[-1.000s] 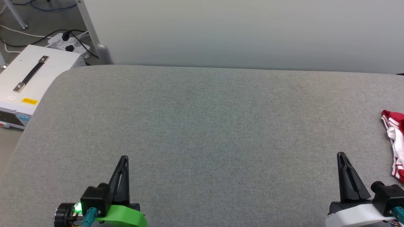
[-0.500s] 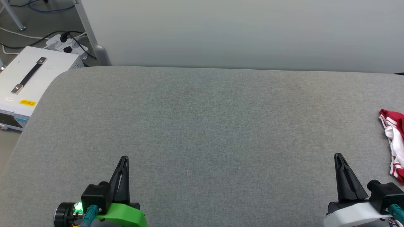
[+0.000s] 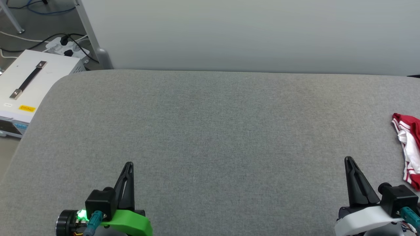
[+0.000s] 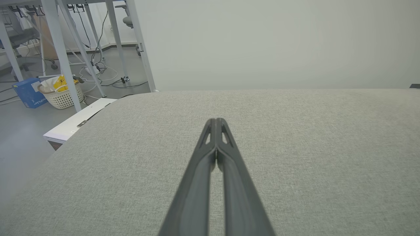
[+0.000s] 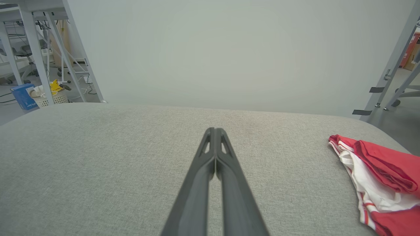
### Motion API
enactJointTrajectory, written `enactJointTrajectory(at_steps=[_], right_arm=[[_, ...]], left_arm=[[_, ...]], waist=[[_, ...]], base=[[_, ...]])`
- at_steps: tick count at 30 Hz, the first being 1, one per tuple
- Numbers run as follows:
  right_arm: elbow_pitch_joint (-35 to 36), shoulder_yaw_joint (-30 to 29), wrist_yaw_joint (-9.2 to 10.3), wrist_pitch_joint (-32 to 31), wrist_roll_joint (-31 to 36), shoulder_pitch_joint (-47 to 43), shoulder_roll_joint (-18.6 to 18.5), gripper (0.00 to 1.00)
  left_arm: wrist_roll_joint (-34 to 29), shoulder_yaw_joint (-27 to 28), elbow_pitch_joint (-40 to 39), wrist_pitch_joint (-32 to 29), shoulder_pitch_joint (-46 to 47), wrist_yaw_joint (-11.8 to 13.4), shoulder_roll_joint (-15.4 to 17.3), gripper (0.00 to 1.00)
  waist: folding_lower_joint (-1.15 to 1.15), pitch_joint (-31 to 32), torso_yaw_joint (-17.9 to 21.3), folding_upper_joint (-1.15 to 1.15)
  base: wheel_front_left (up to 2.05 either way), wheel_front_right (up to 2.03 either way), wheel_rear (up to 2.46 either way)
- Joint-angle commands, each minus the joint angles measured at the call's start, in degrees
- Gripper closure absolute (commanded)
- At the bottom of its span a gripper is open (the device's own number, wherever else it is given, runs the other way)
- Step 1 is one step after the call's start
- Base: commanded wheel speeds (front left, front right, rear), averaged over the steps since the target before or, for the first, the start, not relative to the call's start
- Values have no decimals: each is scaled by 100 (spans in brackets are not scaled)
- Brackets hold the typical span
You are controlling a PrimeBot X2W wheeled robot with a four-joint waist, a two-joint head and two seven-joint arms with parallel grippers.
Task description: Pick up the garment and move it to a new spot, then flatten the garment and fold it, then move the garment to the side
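Since the shirt (image 3: 408, 144) lies folded at the pad's (image 3: 210, 131) right edge, beyond the right gripper (image 3: 348, 159), that arm's closer than the left gripper (image 3: 129, 164); both are pinched closed, empty.

Left gripper (image 3: 128, 165): black tapered fingers (image 3: 126, 188), green wrist bracket (image 3: 129, 222), lit green LED (image 3: 80, 215), teal connector (image 3: 94, 220). Right gripper (image 3: 348, 159): identical fingers, white bracket (image 3: 367, 222), teal connector.
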State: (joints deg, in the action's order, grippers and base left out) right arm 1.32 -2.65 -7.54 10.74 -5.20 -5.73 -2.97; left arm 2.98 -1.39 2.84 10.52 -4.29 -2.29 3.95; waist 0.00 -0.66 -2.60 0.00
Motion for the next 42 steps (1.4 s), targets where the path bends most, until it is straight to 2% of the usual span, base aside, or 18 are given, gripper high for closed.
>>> enactJointTrajectory(at_steps=[1,42], right_arm=[[-21,19,2,-47,48,85,3,100],[-73,133,3,-525,268,312,6,100]], left_arm=[[-41,25,-37,-34,110,34,-22,100],[-161,78,-152,-507,258,125,-62,100]], waist=[[0,1,4,0],[0,31,123,0]], base=[[0,0,0],[0,0,0]])
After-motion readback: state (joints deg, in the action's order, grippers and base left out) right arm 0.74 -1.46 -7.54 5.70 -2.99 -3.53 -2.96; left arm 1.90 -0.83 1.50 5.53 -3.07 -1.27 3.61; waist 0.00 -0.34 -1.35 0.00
